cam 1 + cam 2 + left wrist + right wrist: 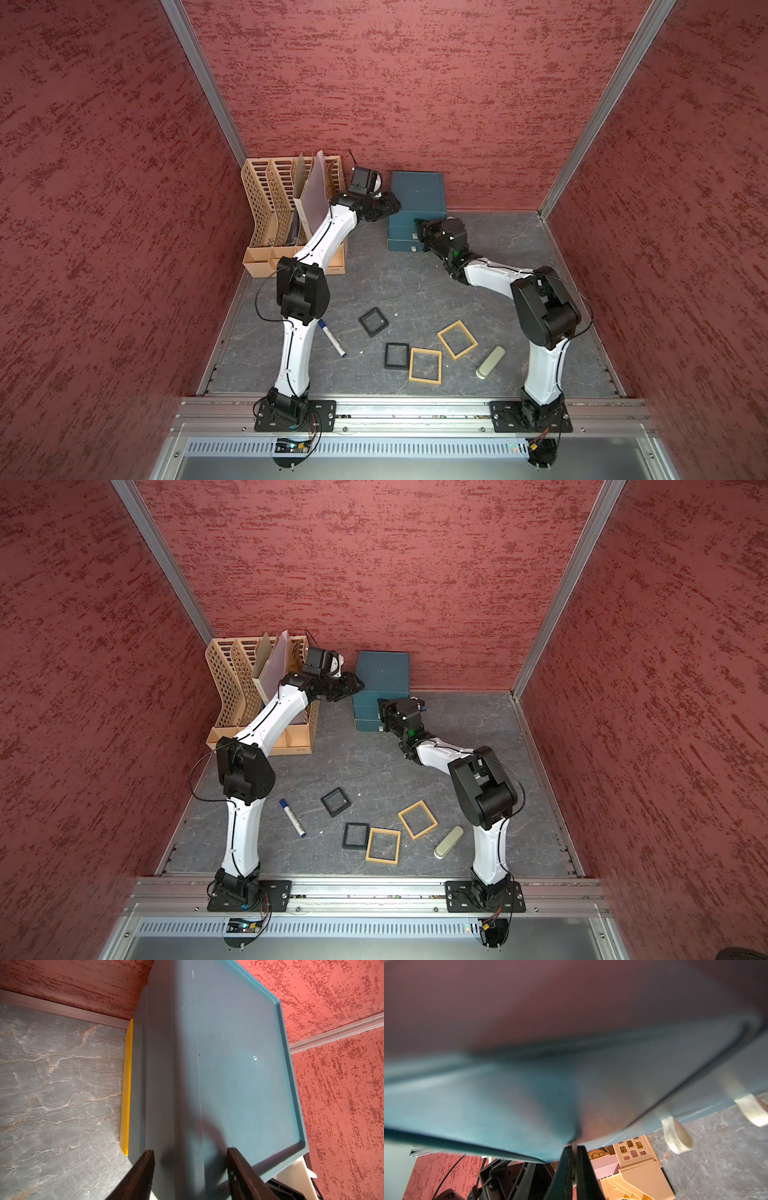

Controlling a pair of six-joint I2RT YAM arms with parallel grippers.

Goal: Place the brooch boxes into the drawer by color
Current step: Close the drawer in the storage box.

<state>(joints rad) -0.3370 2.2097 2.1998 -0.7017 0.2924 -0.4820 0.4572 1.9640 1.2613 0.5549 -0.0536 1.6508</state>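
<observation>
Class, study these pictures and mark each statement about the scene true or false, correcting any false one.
1. Two black brooch boxes and two tan-yellow brooch boxes lie on the table. True.
2. The blue-capped marker stands in the file rack. False: it lies on the table, outside the file rack.
3. The right gripper is shut on a silver pull of the drawer chest. True.
4. The left gripper is shut. False: its jaws stand open at the drawer chest's top edge.
</observation>
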